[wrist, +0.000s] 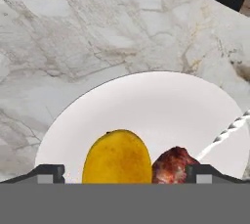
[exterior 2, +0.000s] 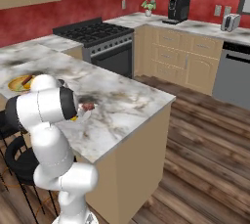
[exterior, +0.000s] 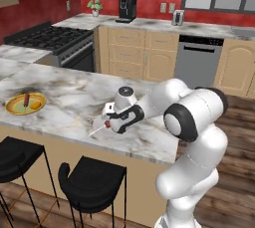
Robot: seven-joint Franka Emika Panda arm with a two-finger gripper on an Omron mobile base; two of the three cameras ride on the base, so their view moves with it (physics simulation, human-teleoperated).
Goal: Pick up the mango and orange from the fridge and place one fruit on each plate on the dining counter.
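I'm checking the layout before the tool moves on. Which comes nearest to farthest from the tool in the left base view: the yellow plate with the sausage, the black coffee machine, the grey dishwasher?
Measured from the tool over the marbled dining counter:
1. Yellow plate with the sausage, to its left on the same counter.
2. Grey dishwasher, across the aisle, to the right.
3. Black coffee machine, on the far wall counter.

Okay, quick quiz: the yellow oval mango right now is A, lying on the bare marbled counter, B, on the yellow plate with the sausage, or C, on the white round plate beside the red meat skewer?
C: in the hand view the yellow oval mango lies on the white round plate, right beside the red meat skewer.
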